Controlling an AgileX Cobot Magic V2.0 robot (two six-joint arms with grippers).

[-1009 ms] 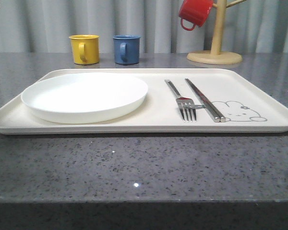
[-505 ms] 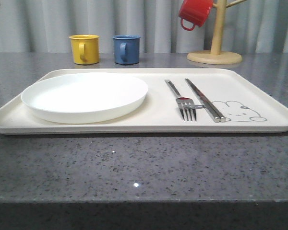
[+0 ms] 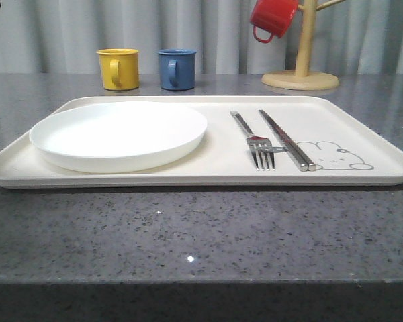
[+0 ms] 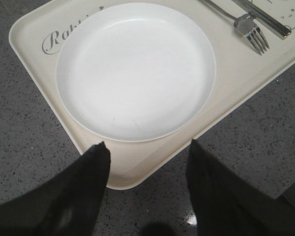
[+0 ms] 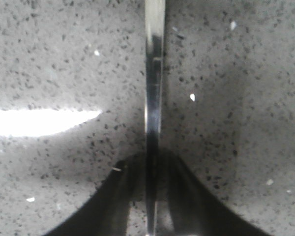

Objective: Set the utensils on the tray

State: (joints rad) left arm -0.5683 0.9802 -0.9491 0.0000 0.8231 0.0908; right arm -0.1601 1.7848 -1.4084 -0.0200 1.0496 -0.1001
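The fork (image 3: 258,142) and chopsticks (image 3: 285,139) lie side by side on the cream tray (image 3: 221,176), right of the white plate (image 3: 119,136) that also sits on it; the tray rests on a speckled grey stone counter (image 3: 188,235). Behind the tray stand a yellow mug (image 3: 118,68) and a blue mug (image 3: 176,68) — a red mug (image 3: 273,18) hangs on a wooden stand (image 3: 301,64) before pale curtains (image 3: 208,30). The left gripper (image 4: 146,164) hangs partly open over the tray's corner, holding nothing; the right gripper (image 5: 151,194) pinches a slim metal utensil (image 5: 154,73) above the counter.

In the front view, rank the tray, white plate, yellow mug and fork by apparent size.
1. tray
2. white plate
3. fork
4. yellow mug

Fork versus mug is unsure: the mug stands farther from the camera.
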